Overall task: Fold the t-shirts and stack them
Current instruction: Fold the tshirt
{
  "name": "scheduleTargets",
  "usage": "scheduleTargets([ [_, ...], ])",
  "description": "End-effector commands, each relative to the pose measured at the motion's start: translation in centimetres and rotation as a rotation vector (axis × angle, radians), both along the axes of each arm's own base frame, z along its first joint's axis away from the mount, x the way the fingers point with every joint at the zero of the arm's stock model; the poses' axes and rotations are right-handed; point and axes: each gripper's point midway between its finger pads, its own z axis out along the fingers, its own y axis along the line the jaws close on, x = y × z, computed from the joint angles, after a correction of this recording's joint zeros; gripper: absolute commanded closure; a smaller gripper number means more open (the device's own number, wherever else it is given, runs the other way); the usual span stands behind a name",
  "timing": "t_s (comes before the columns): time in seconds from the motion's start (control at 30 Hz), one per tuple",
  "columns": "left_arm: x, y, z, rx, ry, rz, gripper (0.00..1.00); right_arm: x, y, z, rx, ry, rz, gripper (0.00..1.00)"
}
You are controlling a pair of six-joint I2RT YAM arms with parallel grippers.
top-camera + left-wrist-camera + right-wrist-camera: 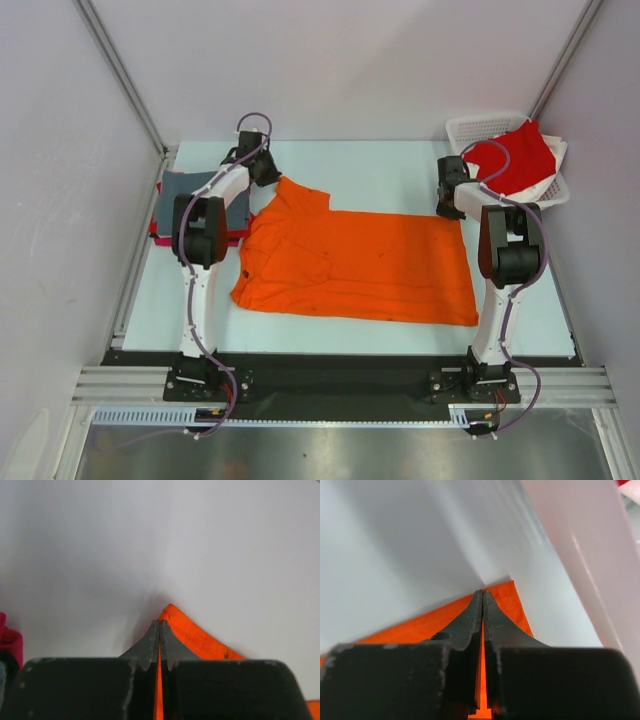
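Jaws of the left gripper (159, 626) pinch one far corner of the orange t-shirt (370, 265); those of the right gripper (483, 596) are pressed together on its other far corner. Its long axis runs from one pair to the other, the cloth lying flat on their near side.

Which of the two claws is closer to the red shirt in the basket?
Right. The right gripper pinches a far corner of the orange shirt, just beside the red shirt; the left gripper pinches the other far corner, across the table.
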Motion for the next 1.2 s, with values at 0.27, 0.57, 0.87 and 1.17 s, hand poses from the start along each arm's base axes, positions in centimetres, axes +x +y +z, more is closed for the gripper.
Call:
scheduleTargets([
  [0.27, -0.8, -0.8, 10.5, -0.017, -0.207, -0.050, 1.00, -0.2, 1.8, 5.6, 0.016, -0.090, 0.039, 1.00],
  [0.57, -2.6, -0.1, 11.4, -0.004, -0.220, -0.036, 1.00, -1.0, 2.8, 6.1, 0.035, -0.104, 0.064, 1.00],
  [0.87, -2.3, 0.4, 9.8, 0.007, -0.190, -0.011, 1.00, -0.8, 1.2, 5.0, -0.045, -0.072, 0.029, 0.54],
  [1.17, -0.6, 4.6, 9.6, 0.003, -0.177, 0.072, 1.00, 0.2, 2.1, 4.3, -0.009, -0.090, 0.047, 0.48],
])
